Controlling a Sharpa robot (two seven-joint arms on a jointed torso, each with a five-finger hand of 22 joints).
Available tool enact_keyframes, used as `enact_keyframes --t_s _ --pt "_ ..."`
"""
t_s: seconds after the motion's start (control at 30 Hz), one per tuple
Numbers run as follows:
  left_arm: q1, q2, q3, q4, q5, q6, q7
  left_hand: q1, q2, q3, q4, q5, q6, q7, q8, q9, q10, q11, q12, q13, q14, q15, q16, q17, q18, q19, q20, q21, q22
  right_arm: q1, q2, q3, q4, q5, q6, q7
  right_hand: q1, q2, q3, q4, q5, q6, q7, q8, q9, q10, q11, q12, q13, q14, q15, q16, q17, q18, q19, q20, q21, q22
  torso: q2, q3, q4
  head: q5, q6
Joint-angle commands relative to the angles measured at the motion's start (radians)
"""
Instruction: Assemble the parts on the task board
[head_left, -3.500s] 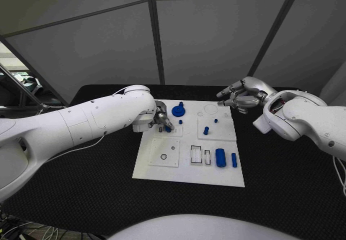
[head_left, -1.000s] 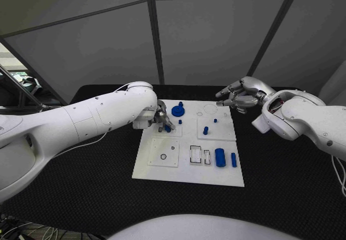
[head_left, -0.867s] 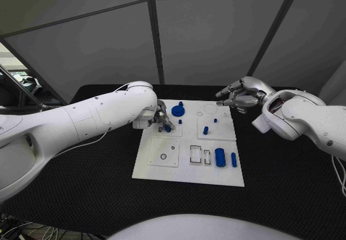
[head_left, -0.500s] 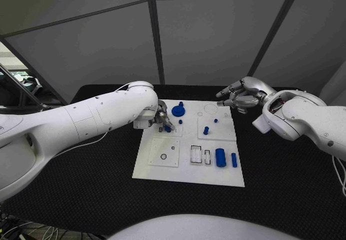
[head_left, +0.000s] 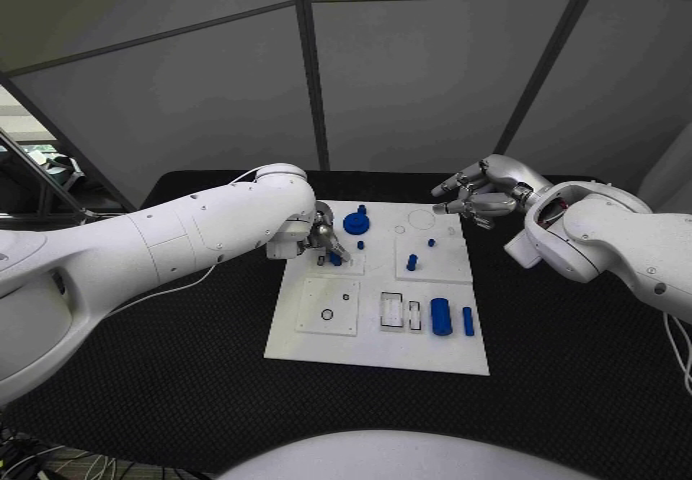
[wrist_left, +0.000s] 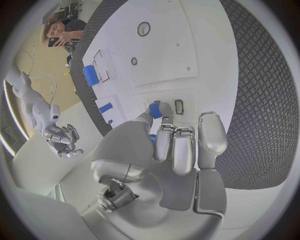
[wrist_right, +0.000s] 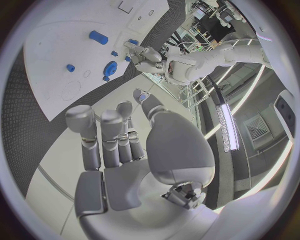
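Peg (head_left: 335, 257) sits pinched in the left hand (head_left: 323, 236), upright, at the board's (head_left: 378, 340) far-left corner, a small dark slot just beside it. Right hand (head_left: 483, 194) hovers off the far-right corner, fingers loosely curled, empty.

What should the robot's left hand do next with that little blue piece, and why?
Probably press the small blue piece gently straight down. The left hand holds it at its fingertips over the far left part of the white board, beside a small dark slot, and whether it is fully seated cannot be told. The right hand hovers empty.
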Motion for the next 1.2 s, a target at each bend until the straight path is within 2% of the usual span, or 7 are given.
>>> enact_keyframes --t_s 0.03,0.23,0.63,1.2 --pt "-0.007 0.002 -0.005 -0.007 0.003 0.021 -0.021 -0.029 -0.012 -0.015 0.012 -0.002 0.003 0.0 -0.006 -0.001 0.064 0.002 -0.006 0.217 0.102 -0.003 0.001 0.244 -0.036 0.002 0.001 -0.004 0.002 0.002 0.0 0.001 0.002 -0.002 0.002 0.004 -0.011 -0.003 0.006 0.0 0.002 -0.009 -0.001 -0.002 -0.001 -0.008 -0.002 -0.003 -0.001 0.005 -0.001 -0.006 -0.001 0.006 0.001 -0.002 -0.003 -0.001 0.0 0.0 -0.0007 0.0 0.001" --pt "-0.006 0.006 -0.005 -0.015 0.008 0.036 -0.027 -0.047 -0.03 -0.046 0.04 -0.002 0.004 0.001 -0.009 0.003 0.064 0.002 -0.008 0.217 0.102 -0.004 0.001 0.243 -0.036 0.003 0.0 -0.005 0.003 0.002 -0.001 0.001 0.003 -0.002 0.002 0.004 -0.011 -0.003 0.006 0.0 0.002 -0.009 -0.001 -0.002 -0.001 -0.008 -0.002 -0.003 -0.001 0.005 -0.001 -0.006 -0.001 0.006 0.001 -0.002 -0.003 -0.001 0.001 0.0002 -0.0008 -0.001 0.0" --pt "-0.006 0.012 -0.005 -0.02 0.011 0.043 -0.029 -0.055 -0.038 -0.071 0.069 -0.002 0.007 0.001 -0.012 0.008 0.065 0.002 -0.006 0.217 0.102 -0.005 0.002 0.244 -0.036 0.005 0.0 -0.004 0.007 0.002 -0.002 0.001 0.005 -0.002 0.002 0.004 -0.011 -0.003 0.006 0.0 0.002 -0.009 -0.001 -0.002 -0.001 -0.008 -0.002 -0.003 -0.001 0.005 -0.001 -0.006 -0.001 0.006 0.001 -0.002 -0.003 -0.001 0.0 -0.0005 -0.0006 -0.003 -0.003" --pt "-0.006 0.012 -0.005 -0.006 0.002 0.033 -0.028 -0.025 -0.051 -0.081 0.062 -0.001 0.009 -0.001 -0.013 0.013 0.065 0.0 -0.006 0.218 0.102 -0.005 0.001 0.243 -0.036 0.006 -0.001 -0.004 0.009 0.002 -0.004 0.001 0.007 -0.002 0.003 0.003 -0.012 -0.003 0.007 0.0 0.002 -0.009 -0.001 -0.002 -0.001 -0.008 -0.002 -0.002 -0.001 0.005 -0.001 -0.007 -0.001 0.006 0.002 -0.002 -0.004 0.0 0.0 0.0001 -0.0004 -0.005 -0.003"
